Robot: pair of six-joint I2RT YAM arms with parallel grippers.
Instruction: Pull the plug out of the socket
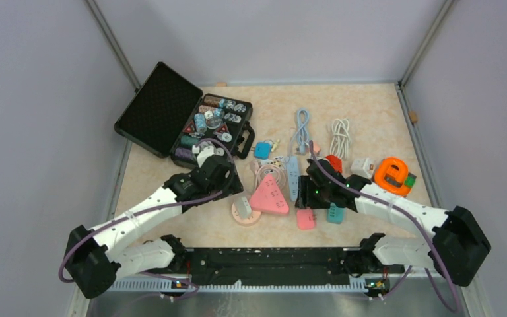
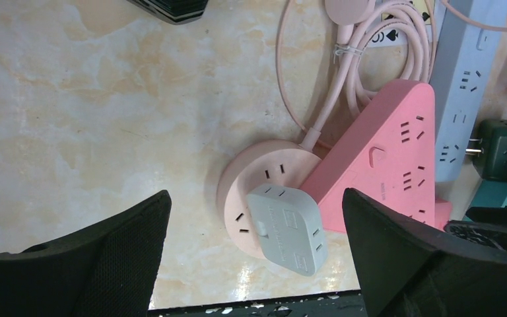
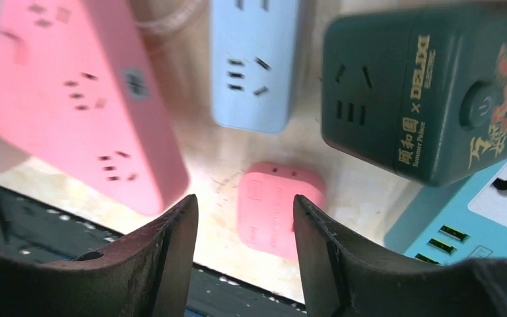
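Observation:
A grey plug adapter (image 2: 286, 228) sits plugged into a round pale-pink socket (image 2: 241, 188) with a pink cord, near the table's front edge. In the top view the plug (image 1: 242, 207) and the socket (image 1: 246, 216) lie just left of the pink triangular strip. My left gripper (image 2: 256, 195) is open above them, fingers wide to either side, touching nothing; in the top view it (image 1: 236, 188) hovers just behind the socket. My right gripper (image 3: 244, 201) is open and empty above a small pink adapter (image 3: 274, 214) lying on the table.
A pink triangular power strip (image 1: 269, 196) touches the socket's right side. A light-blue strip (image 1: 292, 177), a dark green cube socket (image 3: 416, 92), a teal socket (image 1: 335, 212) and an orange object (image 1: 394, 175) lie to the right. An open black case (image 1: 171, 115) stands at the back left. The black front rail (image 1: 270, 261) runs along the near edge.

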